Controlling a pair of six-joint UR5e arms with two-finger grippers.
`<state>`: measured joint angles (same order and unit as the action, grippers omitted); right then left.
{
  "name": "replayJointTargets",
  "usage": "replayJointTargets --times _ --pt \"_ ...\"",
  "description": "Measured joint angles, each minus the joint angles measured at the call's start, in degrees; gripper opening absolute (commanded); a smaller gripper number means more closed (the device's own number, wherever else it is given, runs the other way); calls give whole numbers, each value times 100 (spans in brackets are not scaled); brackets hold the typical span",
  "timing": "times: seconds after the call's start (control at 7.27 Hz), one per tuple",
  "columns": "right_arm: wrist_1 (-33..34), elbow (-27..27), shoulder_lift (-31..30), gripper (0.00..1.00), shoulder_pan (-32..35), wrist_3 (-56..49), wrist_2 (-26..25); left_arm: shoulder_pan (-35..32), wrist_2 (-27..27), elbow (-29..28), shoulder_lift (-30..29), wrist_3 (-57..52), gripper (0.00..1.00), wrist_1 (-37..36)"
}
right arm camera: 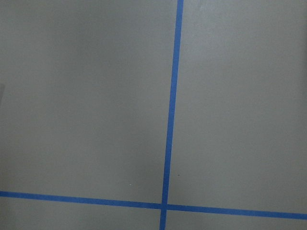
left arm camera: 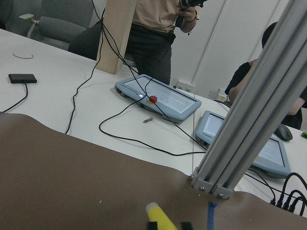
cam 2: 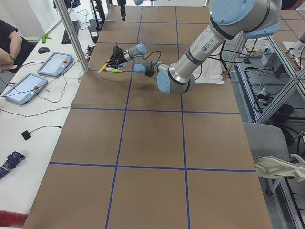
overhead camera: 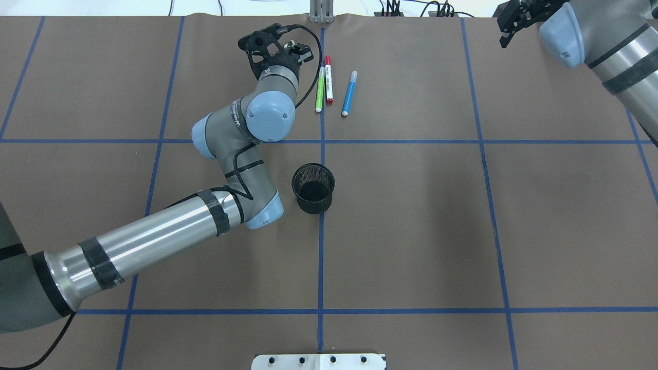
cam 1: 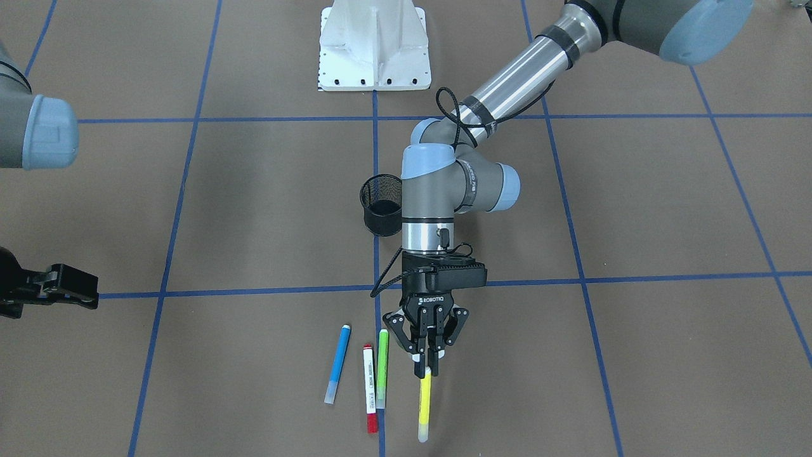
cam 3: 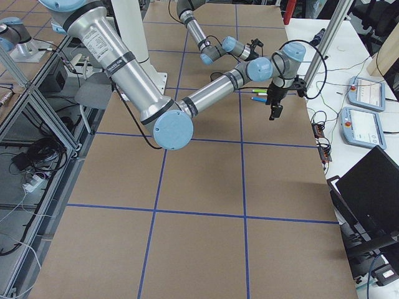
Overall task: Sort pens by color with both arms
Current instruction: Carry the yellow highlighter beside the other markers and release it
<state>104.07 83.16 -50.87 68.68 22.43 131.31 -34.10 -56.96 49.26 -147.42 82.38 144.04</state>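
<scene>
Left fingers (cam 1: pixel 420 348) are clamping the slim yellow marker pen (cam 1: pixel 424 406). Three other coloured pens (cam 1: pixel 368 387) are lying unsorted; right fingers (cam 1: pixel 79 287): empty; open or closed, cannot tell.

You see the left gripper (cam 1: pixel 427 367) clamped on the yellow pen (cam 1: pixel 424 406); the green pen (cam 1: pixel 382 369), red-ended pen (cam 1: pixel 369 388) and blue pen (cam 1: pixel 337 364) lie alongside.

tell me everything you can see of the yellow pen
The yellow pen is a slim marker, bright yellow barrel, plastic by its look, with a pale cap at the end away from the robot. The left gripper is shut on its other end. It runs roughly parallel to the light green pen, apart from it, at the end of the row. Whether its capped end touches the brown table is unclear.
</scene>
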Motion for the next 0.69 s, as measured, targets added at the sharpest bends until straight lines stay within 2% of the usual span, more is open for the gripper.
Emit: replayJointTargets --times 0.27,0.41,0.55,0.69 --pt "23 -1 14 100 10 -58 -21 46 35 -457 -119 156 0 484" --pt "25 -1 27 100 15 -64 -20 49 81 -551 -126 273 36 576" --pt "26 -1 40 100 19 -66 -19 51 128 -592 -131 352 99 689" --pt "26 -1 49 100 21 -67 -18 52 133 -606 -133 393 100 769"
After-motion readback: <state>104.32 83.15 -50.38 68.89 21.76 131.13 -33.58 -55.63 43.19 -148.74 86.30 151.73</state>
